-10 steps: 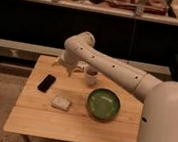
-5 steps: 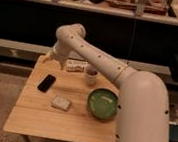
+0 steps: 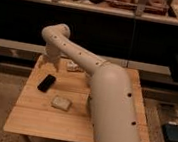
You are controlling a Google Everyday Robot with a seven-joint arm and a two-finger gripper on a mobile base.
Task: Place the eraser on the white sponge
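Note:
The eraser (image 3: 46, 82) is a flat black block lying on the left part of the wooden table (image 3: 29, 117). The white sponge (image 3: 61, 102) is a small cream pad lying just right of it and nearer the camera, apart from the eraser. My gripper (image 3: 47, 64) hangs at the end of the white arm over the table's far left corner, just behind and above the eraser. It holds nothing that I can see.
A longer whitish block with dark markings (image 3: 73, 65) lies at the table's far edge, right of the gripper. My arm (image 3: 108, 99) sweeps across the right half of the table and hides what stands there. Dark shelving (image 3: 94, 31) runs behind the table.
The arm has swung further left and closer to the camera, now hiding the green bowl and the cup. The gripper sits lower, nearer the eraser. The eraser and sponge have not moved.

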